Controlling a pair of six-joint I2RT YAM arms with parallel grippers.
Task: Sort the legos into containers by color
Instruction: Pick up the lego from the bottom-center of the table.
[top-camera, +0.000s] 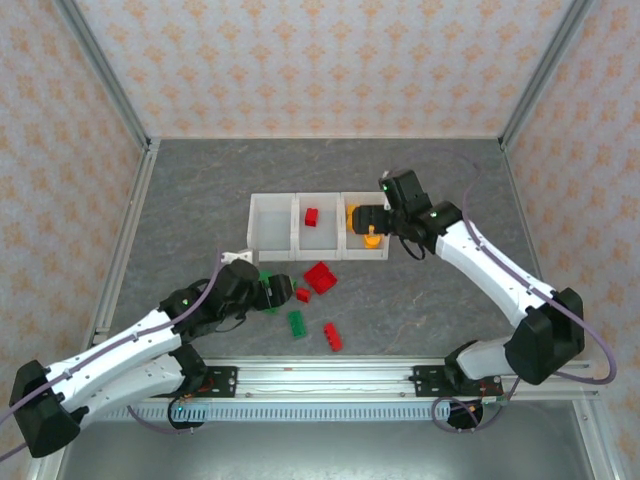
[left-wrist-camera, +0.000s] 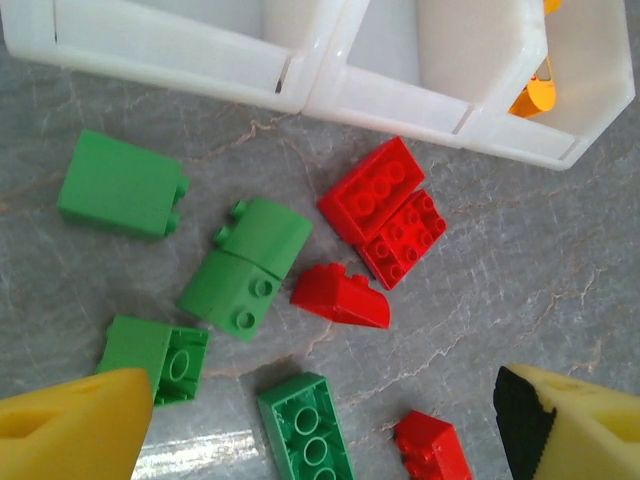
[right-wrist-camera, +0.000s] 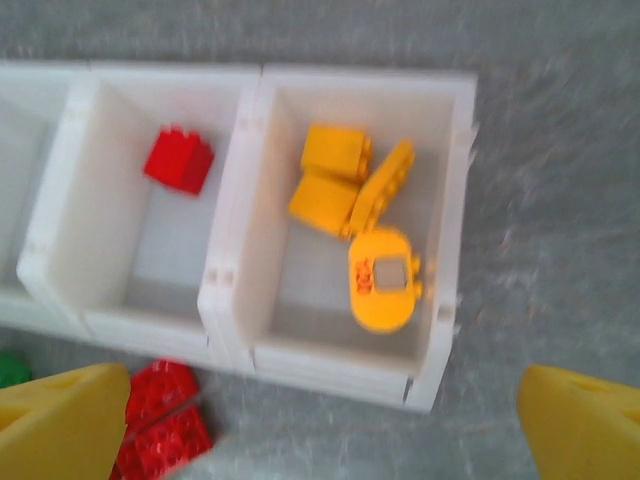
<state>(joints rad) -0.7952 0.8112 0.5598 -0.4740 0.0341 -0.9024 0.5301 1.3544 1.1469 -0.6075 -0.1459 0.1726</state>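
The right gripper (right-wrist-camera: 320, 435) hangs over the right-hand bin (right-wrist-camera: 458, 200) with its fingers spread wide, holding nothing. The orange-yellow legos (right-wrist-camera: 345, 190) lie inside, likely that colour's home. One red lego (right-wrist-camera: 178, 160) sits in the middle bin (right-wrist-camera: 70, 230). The left gripper (left-wrist-camera: 320, 425), fingers also spread, hovers over loose green legos (left-wrist-camera: 245, 265) and red legos (left-wrist-camera: 385, 210) on the worktop (left-wrist-camera: 520, 260), probably choosing one. Blur in the right wrist view makes the rounded yellow piece (right-wrist-camera: 382, 280) hard to name. The left bin (top-camera: 270, 253) is cut off at that frame's left edge.
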